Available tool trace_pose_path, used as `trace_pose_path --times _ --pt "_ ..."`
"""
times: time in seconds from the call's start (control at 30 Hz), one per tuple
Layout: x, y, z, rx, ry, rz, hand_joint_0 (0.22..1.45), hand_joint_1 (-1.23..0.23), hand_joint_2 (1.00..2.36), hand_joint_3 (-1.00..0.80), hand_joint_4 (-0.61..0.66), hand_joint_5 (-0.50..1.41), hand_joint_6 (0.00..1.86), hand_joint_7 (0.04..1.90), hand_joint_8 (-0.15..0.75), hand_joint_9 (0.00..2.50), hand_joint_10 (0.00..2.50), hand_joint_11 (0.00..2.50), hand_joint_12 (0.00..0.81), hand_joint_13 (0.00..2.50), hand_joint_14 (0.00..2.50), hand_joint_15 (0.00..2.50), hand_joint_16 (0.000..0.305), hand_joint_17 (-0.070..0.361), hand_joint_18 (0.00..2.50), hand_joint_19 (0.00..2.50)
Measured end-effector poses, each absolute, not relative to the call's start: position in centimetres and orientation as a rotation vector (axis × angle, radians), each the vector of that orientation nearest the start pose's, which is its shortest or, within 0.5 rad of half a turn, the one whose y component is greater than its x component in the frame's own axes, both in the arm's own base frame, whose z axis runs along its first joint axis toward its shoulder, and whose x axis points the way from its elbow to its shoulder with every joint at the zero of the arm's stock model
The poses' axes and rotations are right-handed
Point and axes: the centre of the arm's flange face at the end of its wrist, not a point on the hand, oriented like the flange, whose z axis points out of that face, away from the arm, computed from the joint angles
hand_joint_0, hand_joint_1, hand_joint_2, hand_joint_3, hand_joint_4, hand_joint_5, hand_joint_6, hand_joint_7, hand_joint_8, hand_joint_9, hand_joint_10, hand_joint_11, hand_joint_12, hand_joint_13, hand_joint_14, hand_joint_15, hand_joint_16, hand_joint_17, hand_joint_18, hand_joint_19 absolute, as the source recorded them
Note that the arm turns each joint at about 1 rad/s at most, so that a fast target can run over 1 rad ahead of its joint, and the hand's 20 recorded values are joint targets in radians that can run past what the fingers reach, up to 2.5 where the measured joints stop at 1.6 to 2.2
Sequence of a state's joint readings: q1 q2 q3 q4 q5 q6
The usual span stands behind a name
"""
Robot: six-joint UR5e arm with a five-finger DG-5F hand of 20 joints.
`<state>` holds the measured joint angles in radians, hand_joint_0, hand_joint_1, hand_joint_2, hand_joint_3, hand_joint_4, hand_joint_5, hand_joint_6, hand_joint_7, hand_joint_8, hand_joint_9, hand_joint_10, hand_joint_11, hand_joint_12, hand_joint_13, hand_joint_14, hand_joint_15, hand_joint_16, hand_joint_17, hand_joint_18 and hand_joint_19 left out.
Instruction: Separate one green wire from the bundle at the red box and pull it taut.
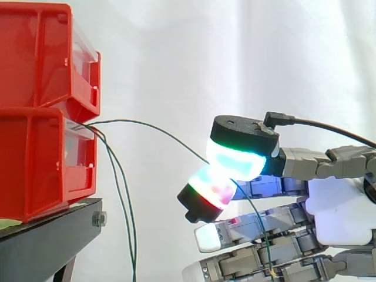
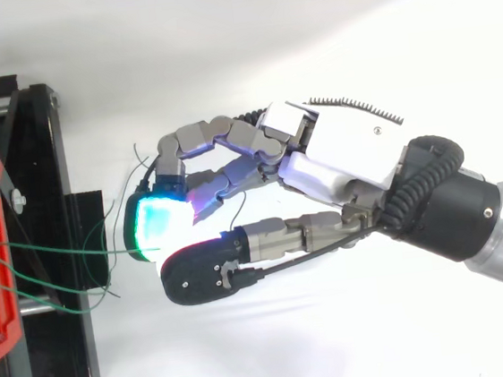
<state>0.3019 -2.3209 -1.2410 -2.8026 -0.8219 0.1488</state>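
The bins [image 1: 35, 111] are red with clear front panels. The stand [image 1: 47, 235] is black, and its bolt head [image 1: 98, 219] is silver. The green wire [image 1: 135, 121] and the loose wires [image 1: 124, 200] are plain dark green. The hand [image 1: 343, 211] has a white palm and grey links. Of the fingertips [image 1: 238, 158], one glows cyan-green under a black cap, one magenta-red, one white. The curtain [image 1: 176, 59] is plain white.

Free room in the middle, blocked on the left.
Stacked red plastic bins [image 1: 41, 117] on a black metal stand [image 1: 53, 235] wall off the left. Right of them the space before the white curtain [image 1: 176, 47] is open, crossed by one thin green wire [image 1: 154, 127] strung from the bins to the robot hand [image 1: 341, 205], which pinches it between glowing pads [image 1: 235, 161]; loose green wire loops [image 1: 128, 205] hang just beside the stand.
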Motion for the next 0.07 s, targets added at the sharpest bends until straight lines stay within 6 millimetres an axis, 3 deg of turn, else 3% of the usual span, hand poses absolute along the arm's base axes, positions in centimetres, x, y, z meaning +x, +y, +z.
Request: trace_pose_path --times 0.07 --pt "74.00 1.99 20.79 1.492 0.843 0.922 0.63 -0.85 1.00 -0.12 -0.04 -0.12 0.86 1.41 0.286 0.97 0.01 0.46 0.405 0.61 0.01 0.19 0.057 0.129 0.63 0.18"
